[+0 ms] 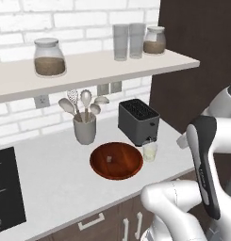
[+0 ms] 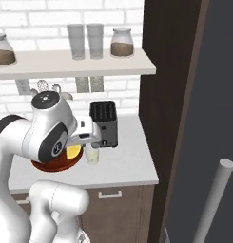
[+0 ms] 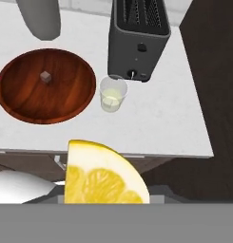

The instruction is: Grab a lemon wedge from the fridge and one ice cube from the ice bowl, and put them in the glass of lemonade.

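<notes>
The scene is evenly and softly lit, with no single light source to be made out. A soft shadow is cast under the shelf (image 1: 88, 70) onto the brick wall (image 1: 22, 117), and faint shadows are seen beside the toaster (image 1: 138, 121) and utensil cup (image 1: 85, 129). The dark cabinet panel (image 2: 170, 95) is rendered dim. Mild blur and coarse rendering are noted throughout; the lemon wedge (image 3: 103, 178), close to the hand camera, is shown brightly and fairly crisp. No glare or edge distortion is evident.

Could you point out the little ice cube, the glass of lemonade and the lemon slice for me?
ice cube (image 3: 45, 77): hand view, top face of the cube in the wooden bowl.
glass of lemonade (image 3: 112, 96): hand view, the pale liquid inside.
lemon wedge (image 3: 101, 182): hand view, cut yellow face.
</notes>
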